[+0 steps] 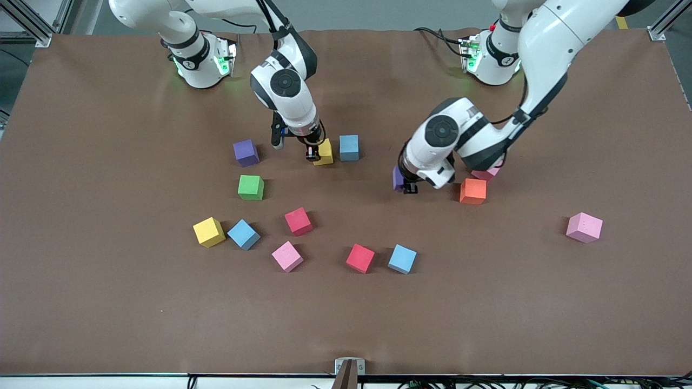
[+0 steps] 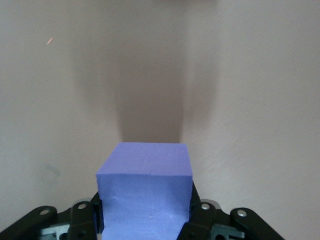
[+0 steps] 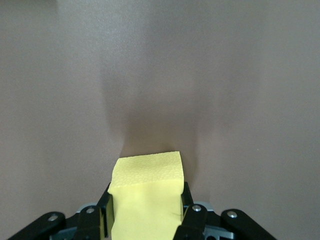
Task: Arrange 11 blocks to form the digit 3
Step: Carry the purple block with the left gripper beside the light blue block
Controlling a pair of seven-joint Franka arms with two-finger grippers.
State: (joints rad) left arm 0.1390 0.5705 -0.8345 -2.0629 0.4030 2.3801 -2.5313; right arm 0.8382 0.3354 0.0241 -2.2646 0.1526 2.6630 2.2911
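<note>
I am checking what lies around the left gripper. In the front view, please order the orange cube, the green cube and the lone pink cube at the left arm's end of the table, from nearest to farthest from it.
From the left gripper, shut on a purple cube:
1. Orange cube: beside it, toward the left arm's end.
2. Green cube: toward the right arm's end.
3. Lone pink cube: toward the left arm's end, nearer the camera.

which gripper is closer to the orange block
Left. The left gripper, shut on a purple block, is beside the orange block. The right gripper, shut on a yellow block, is much farther toward the right arm's end.
</note>
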